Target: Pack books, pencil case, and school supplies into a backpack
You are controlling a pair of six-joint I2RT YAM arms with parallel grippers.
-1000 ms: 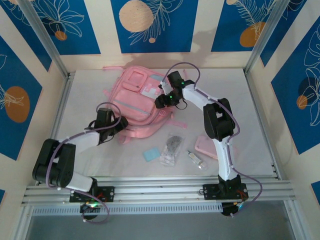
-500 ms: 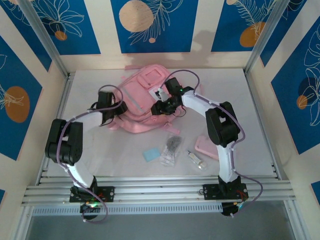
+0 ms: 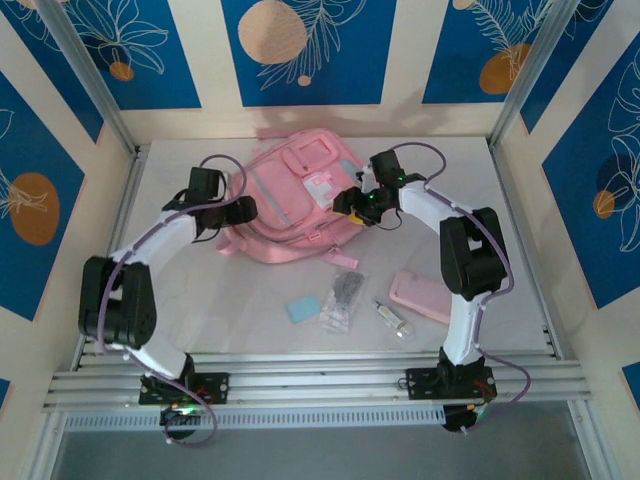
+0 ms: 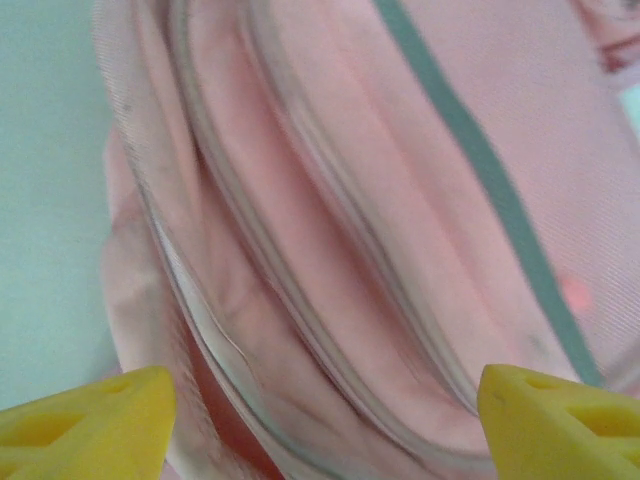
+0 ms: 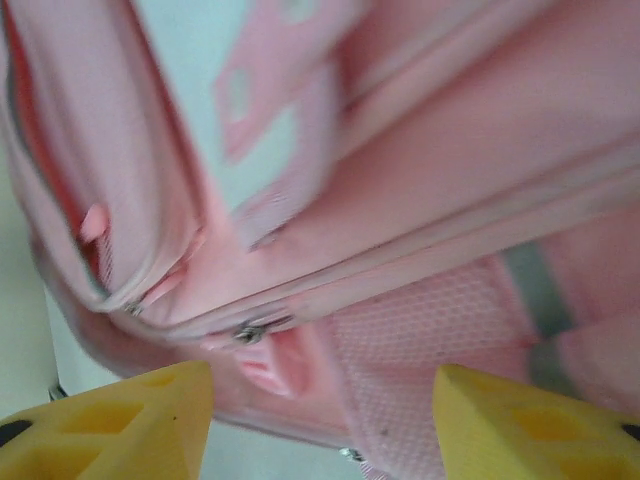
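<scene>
Left-centre of the top view: left gripper (image 3: 240,210) sits at the left edge of the backpack (image 3: 285,195), jaws spread wide, nothing pinched. Its wrist view has the yellow fingertips (image 4: 85,425) in the bottom corners, with pink folds and zipper lines beyond them. The backpack lies flat in the upper middle on the white table (image 3: 180,300), front pockets up, a strap along its lower edge. Right gripper (image 3: 352,205) is at the backpack's right edge, just right of the pale patch, jaws also apart and clamped on nothing. Its wrist view shows a metal zipper pull (image 5: 250,331) low centre, beyond the tips. Lower middle, left to right: blue pad (image 3: 302,309), clear bag (image 3: 343,297), small tube (image 3: 393,320), then the pencil case (image 3: 425,297) at lower right. All four are well apart from the backpack and not packed. Can't tell whether the main zip is open. Handling guess: the backpack is soft, floppy and light. It will sag, and the mouth won't hold open alone, so take the fabric lip beside the zipper or the pull, one arm holding while the other feeds. The pencil case is squashy; grab it across the narrow width at mid-length. The blue pad is thin and flat, hard to get under. The clear bag is slick and crinkly; pinch a top fold. The small tube may roll.
</scene>
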